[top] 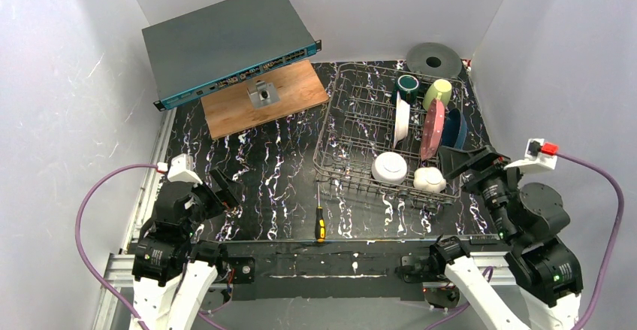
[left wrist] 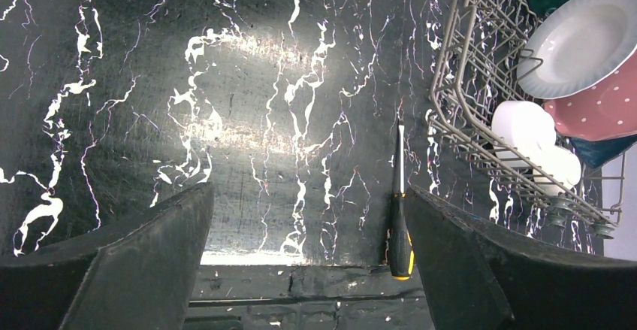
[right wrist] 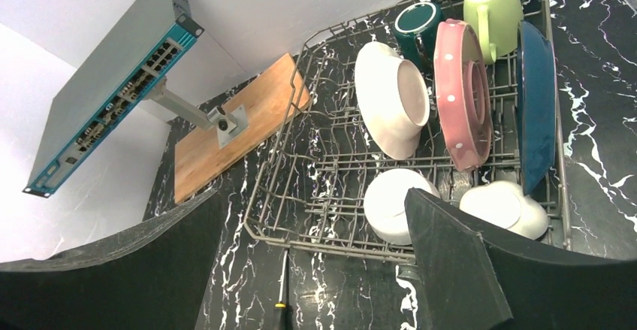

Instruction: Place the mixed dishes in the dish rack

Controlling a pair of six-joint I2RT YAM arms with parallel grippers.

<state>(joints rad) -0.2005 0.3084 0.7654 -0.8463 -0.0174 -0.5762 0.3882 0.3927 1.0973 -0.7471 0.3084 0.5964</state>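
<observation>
The wire dish rack (top: pixel 353 119) stands at the right of the table. In it stand a white plate (top: pixel 402 119), a pink dotted plate (top: pixel 432 128) and a dark blue plate (top: pixel 455 128). A teal mug (top: pixel 408 86) and a yellow-green mug (top: pixel 438 93) sit at its far end. A white bowl (top: pixel 389 168) and a cream flower dish (top: pixel 429 180) lie upside down at its near end. My left gripper (top: pixel 225 191) is open and empty, well above the table's near left. My right gripper (top: pixel 466 161) is open and empty, beside the rack's near right corner.
A yellow-and-black screwdriver (top: pixel 320 221) lies at the table's front edge, just left of the rack. A wooden board (top: pixel 259 101) with a metal bracket and a tilted grey network switch (top: pixel 225 44) stand at the back left. A grey disc (top: pixel 434 59) lies behind the rack.
</observation>
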